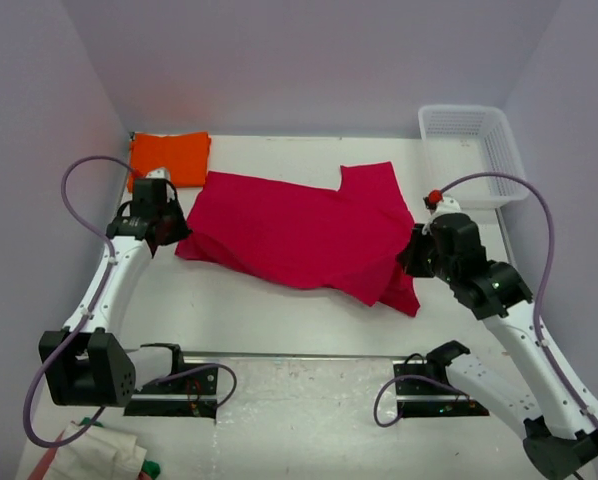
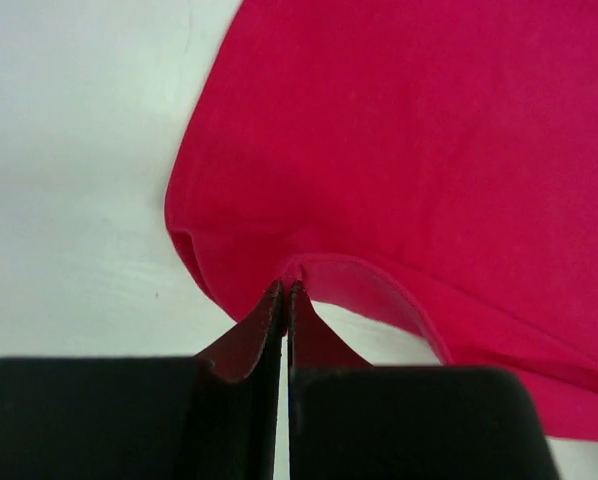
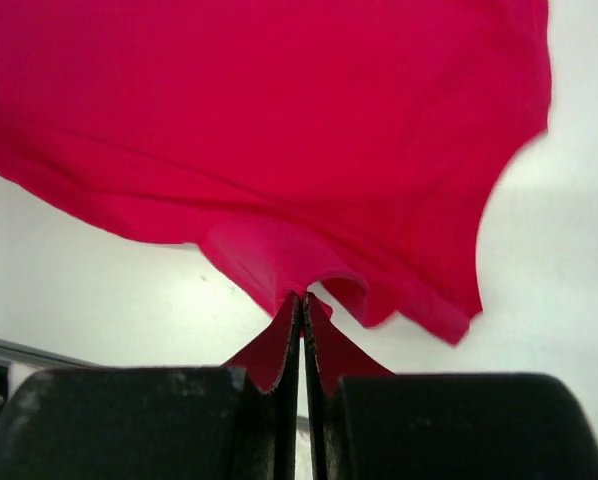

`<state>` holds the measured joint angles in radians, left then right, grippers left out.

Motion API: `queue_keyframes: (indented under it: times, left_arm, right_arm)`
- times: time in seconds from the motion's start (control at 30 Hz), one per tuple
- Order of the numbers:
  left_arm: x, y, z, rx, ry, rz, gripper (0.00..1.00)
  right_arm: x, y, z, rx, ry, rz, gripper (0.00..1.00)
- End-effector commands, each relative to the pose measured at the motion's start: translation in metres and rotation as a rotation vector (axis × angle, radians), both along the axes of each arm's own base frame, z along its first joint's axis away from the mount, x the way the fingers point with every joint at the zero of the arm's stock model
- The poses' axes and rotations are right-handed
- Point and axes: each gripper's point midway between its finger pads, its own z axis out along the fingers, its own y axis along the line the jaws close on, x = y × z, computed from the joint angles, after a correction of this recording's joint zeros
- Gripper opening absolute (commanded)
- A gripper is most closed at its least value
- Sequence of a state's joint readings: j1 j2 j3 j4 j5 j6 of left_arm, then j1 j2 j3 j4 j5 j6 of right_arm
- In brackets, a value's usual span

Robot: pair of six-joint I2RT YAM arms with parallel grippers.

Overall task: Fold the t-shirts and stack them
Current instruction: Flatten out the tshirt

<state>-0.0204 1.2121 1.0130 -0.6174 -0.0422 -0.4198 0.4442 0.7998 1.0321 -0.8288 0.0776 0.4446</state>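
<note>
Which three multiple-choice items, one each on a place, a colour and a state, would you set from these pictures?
1. Where does the orange t-shirt lie on the table?
A. near-right corner
B. between the arm bases
C. far-left corner

2. What colour is the t-shirt spread across mid-table?
A. crimson red
B. blue
C. green

3. How do the left gripper and right gripper stand?
A. jaws wide open above the cloth
B. jaws shut on the red t-shirt
C. jaws shut on nothing

Answers:
1 C: the top view shows it folded at the far left, by the wall.
2 A: all three views show crimson cloth.
3 B: each wrist view shows closed jaws pinching a red edge.
</note>
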Motion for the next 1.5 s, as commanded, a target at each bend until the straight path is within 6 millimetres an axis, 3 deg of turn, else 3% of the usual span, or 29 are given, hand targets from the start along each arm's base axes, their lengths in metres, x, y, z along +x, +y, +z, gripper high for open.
queue_keyframes:
  times: [0.0, 0.1, 0.37, 0.5, 0.7, 0.87, 1.0, 1.1, 1.23, 1.47]
  left_arm:
    - [-0.017, 0.001, -0.005, -0.006, 0.019, 0.021, 0.00]
    - [-0.025, 0.001, -0.008, -0.020, 0.019, 0.050, 0.00]
    - [-0.038, 0.029, 0.013, 0.044, -0.018, 0.231, 0.00]
    - [-0.053, 0.048, 0.027, 0.080, -0.051, 0.368, 0.00]
    - [-0.064, 0.042, 0.032, 0.056, -0.055, 0.342, 0.01]
    - [-0.071, 0.038, 0.040, 0.058, -0.092, 0.284, 0.00]
    - [-0.076, 0.037, 0.068, 0.070, -0.210, 0.235, 0.01]
    - [-0.081, 0.042, 0.077, 0.093, -0.235, 0.246, 0.03]
    - [-0.085, 0.049, 0.062, 0.132, -0.160, 0.270, 0.04]
    - [-0.081, 0.048, 0.024, 0.130, -0.049, 0.278, 0.06]
  right_arm:
    - [-0.014, -0.006, -0.034, -0.008, 0.103, -0.055, 0.00]
    - [-0.024, -0.010, -0.043, -0.015, 0.128, -0.063, 0.00]
    - [-0.050, -0.011, -0.036, 0.021, 0.160, -0.053, 0.00]
    - [-0.074, 0.002, -0.043, 0.056, 0.199, 0.026, 0.00]
    - [-0.103, 0.019, -0.032, 0.108, 0.196, 0.101, 0.00]
    - [-0.103, 0.025, -0.011, 0.093, 0.145, 0.155, 0.00]
    - [-0.093, 0.029, 0.011, 0.059, 0.060, 0.180, 0.00]
    - [-0.085, 0.035, 0.011, 0.002, 0.069, 0.180, 0.00]
    - [-0.079, 0.048, 0.011, -0.015, 0.081, 0.200, 0.00]
    - [-0.077, 0.050, -0.004, -0.047, 0.111, 0.182, 0.00]
